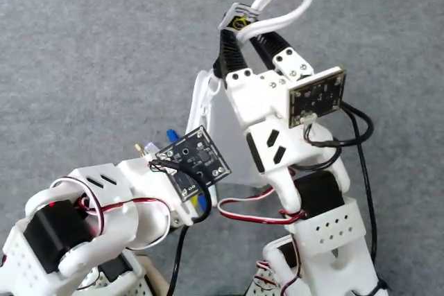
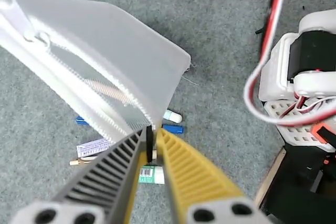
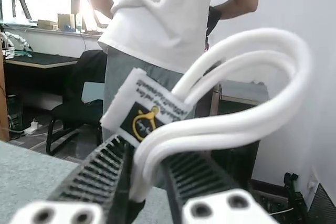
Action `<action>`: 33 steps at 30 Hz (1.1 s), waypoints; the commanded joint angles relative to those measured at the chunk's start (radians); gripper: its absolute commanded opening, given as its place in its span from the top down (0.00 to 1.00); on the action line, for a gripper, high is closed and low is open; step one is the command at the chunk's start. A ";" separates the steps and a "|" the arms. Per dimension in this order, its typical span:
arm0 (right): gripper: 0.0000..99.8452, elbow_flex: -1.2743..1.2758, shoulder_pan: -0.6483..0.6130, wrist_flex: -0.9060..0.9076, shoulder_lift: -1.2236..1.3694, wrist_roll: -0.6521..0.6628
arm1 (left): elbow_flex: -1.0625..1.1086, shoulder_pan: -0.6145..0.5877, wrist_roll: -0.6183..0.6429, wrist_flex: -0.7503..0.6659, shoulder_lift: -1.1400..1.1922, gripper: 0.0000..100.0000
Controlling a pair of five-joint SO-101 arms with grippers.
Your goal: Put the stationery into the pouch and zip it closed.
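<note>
Got a frosted translucent white zip pouch [image 1: 222, 136] strung between both grippers over the grey carpet-textured bench [image 1: 104, 53]. Long axis running away from the arm bases: strap end aimed at the far side of the bench, other end back toward the left arm.

Up top, right gripper [image 3: 147, 150] clamped tight on the thick white looped strap [image 3: 247, 124], right by its black-and-yellow fabric tag [image 3: 149, 111], with the loop poking out past the fingertips.

Down low, left gripper [image 2: 152, 137], one black finger and one yellow, pinched almost fully together on the pouch's near corner, right where the zip line ends. Zip teeth running along the edge from that corner up to the small metal zip slider [image 2: 37, 38] near the strap end. Can't tell whether zipped or not.

On the bench under that near end, outside the pouch, some loose stationery: a short blue pen-like piece [image 2: 172, 128], a white-tipped stick [image 2: 172, 115] just beside it, and a white tube with a green label [image 2: 149, 174] partly hidden behind the fingers.
</note>
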 commanded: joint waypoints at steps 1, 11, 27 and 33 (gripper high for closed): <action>0.99 -0.035 0.026 -0.041 -0.001 0.005 | 0.013 0.010 0.006 0.018 0.008 0.97; 0.99 -0.064 0.028 -0.043 -0.002 0.005 | 0.013 0.010 0.006 0.018 0.008 0.97; 0.99 -0.137 0.028 -0.043 -0.002 0.005 | 0.104 0.010 0.006 0.018 0.008 0.97; 0.99 -0.136 0.028 -0.040 -0.002 0.005 | 0.096 0.010 0.006 0.018 0.008 0.97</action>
